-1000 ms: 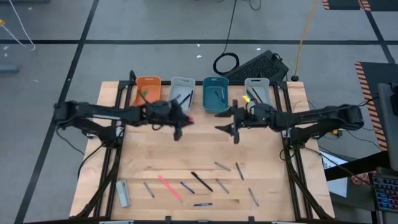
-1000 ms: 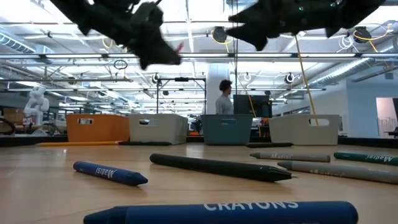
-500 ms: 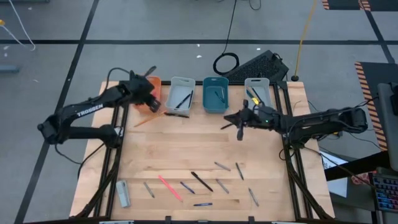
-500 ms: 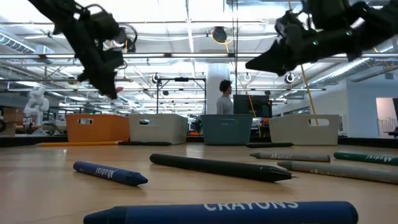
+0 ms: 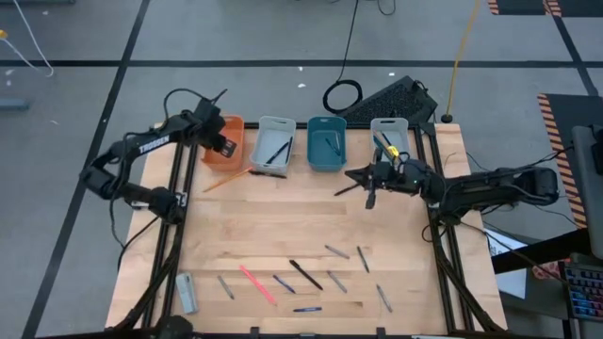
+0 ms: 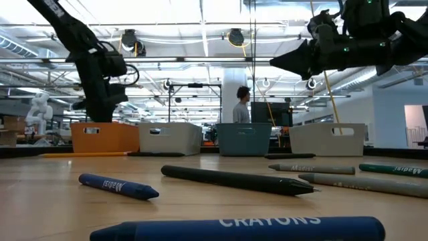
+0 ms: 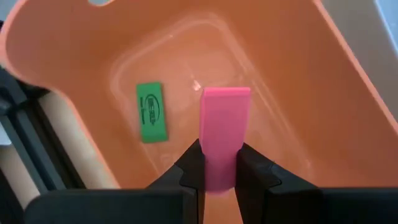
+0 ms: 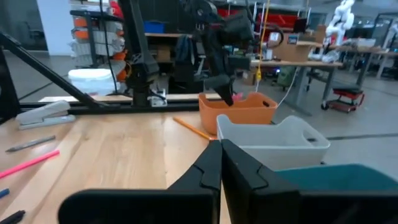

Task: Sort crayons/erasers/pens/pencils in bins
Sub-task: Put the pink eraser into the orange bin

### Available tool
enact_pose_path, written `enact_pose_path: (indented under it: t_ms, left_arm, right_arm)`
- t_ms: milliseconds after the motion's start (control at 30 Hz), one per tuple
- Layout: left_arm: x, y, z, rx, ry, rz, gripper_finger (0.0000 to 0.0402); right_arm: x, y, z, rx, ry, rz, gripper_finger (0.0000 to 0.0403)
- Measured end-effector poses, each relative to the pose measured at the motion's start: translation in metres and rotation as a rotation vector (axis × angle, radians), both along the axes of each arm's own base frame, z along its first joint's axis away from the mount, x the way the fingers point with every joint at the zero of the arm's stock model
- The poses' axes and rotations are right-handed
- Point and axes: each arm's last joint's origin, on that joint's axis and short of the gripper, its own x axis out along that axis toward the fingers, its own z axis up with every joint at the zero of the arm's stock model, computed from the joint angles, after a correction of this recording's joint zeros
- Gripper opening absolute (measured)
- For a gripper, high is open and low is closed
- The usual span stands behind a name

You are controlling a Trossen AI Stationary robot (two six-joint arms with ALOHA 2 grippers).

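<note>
My left gripper [image 5: 224, 145] hangs over the orange bin [image 5: 226, 162] at the far left, shut on a pink eraser [image 7: 224, 121]. A green eraser [image 7: 151, 112] lies flat on that bin's floor [image 7: 261, 81]. To its right stand a grey-white bin [image 5: 274, 143], a teal bin [image 5: 326, 143] and a second grey-white bin [image 5: 389, 137], each with slim sticks in it. My right gripper [image 5: 363, 186] hovers shut in front of the teal bin, holding nothing. Several crayons, pens and pencils [image 5: 305, 274] lie near the front edge. My left gripper pinches the pink eraser between its two fingers, on its two long narrow sides at the end nearest the wrist [image 7: 219, 169]. The fingers come from above, pointing down into the orange bin. The eraser sticks out past the fingertips, lifted clear of the bin floor.
An orange pencil [image 5: 226, 179] lies on the table in front of the orange bin. A grey stapler [image 5: 187, 292] sits at the near left corner. A pink stick [image 5: 256, 282] lies among the sticks at the front. A person stands in the room beyond [image 6: 241, 104].
My left gripper has swung from the middle of the table toward the far left, carrying the pink eraser, and now hangs over the orange bin pointing down. My right gripper has drawn back a little toward the table's right edge.
</note>
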Motion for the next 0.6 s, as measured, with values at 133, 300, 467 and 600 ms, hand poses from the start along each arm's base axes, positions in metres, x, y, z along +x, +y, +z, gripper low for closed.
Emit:
enact_pose_path:
  t_ms: [133, 300, 467, 600]
  left_arm:
    - [0.004, 0.015, 0.001, -0.005, 0.011, -0.009, 0.0060]
    - [0.008, 0.030, -0.001, -0.014, 0.024, -0.013, 0.0060]
    - [0.010, 0.033, -0.010, -0.046, 0.042, -0.013, 0.0060]
    - [0.011, 0.033, -0.011, -0.056, 0.031, -0.027, 0.0062]
  right_arm:
    - [-0.004, -0.003, 0.006, -0.020, -0.027, -0.014, 0.0001]
    - [-0.006, -0.003, 0.007, -0.021, -0.021, 0.017, 0.0001]
    - [-0.006, -0.003, 0.006, -0.019, -0.014, 0.018, 0.0000]
    - [-0.006, -0.003, 0.006, -0.019, -0.014, 0.018, 0.0000]
